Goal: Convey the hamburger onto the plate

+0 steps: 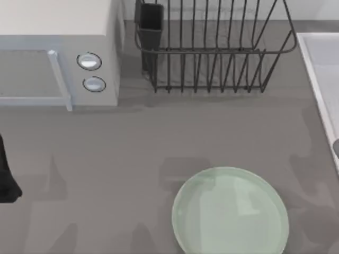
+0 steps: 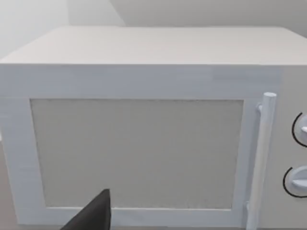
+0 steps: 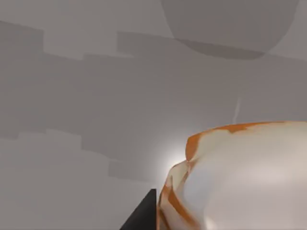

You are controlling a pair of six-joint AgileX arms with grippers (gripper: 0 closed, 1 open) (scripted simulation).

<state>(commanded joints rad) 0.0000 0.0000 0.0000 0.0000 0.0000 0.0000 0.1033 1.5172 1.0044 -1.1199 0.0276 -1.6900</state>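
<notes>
There was one plate [image 1: 231,211], pale green, on the grey table [image 1: 106,159]. One white microwave [image 1: 58,53] stood at the table's left, and it had two round knobs [image 1: 89,61] and one long handle [image 1: 59,79] on its door. One dark wire rack [image 1: 212,47] stood behind, with one dark cup-like holder [image 1: 151,24] at its corner. One hamburger [image 3: 240,177] was seen in the right wrist view. One white tray edge [image 1: 320,79] was at the right side.
</notes>
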